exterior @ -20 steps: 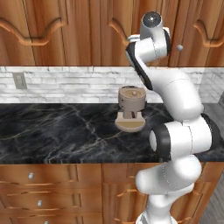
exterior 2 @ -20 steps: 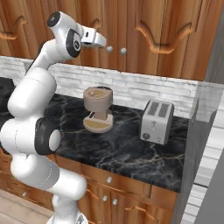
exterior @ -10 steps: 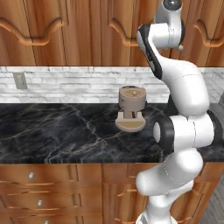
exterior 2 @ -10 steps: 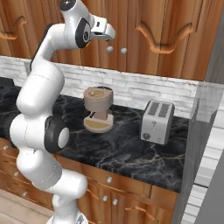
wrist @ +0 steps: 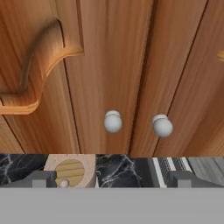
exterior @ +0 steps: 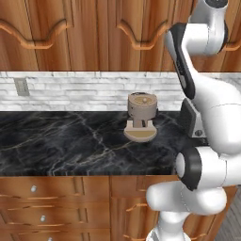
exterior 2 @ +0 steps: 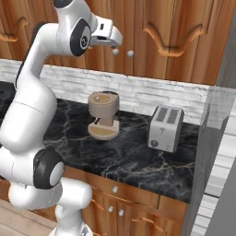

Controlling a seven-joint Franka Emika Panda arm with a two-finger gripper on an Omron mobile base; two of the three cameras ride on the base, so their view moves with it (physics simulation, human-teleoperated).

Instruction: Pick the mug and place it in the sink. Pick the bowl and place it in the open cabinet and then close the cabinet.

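My gripper is raised high in front of the reddish-brown upper cabinet doors, just above their two round knobs. In the hand view the doors stand shut, close ahead, with both knobs at the middle. My gripper is open, and nothing sits between its dark fingertips. The mug, the sink and the bowl are out of view. I see no open cabinet here.
A tan countertop appliance with a round base stands on the black marble counter below the hand. A silver toaster sits to its right. Lower drawers with round knobs run under the counter. A grey tall unit bounds the right.
The arm has shifted the hand only slightly, and it was already raised at the upper cabinet doors. The jaws stayed open. Things on the counter have not moved.
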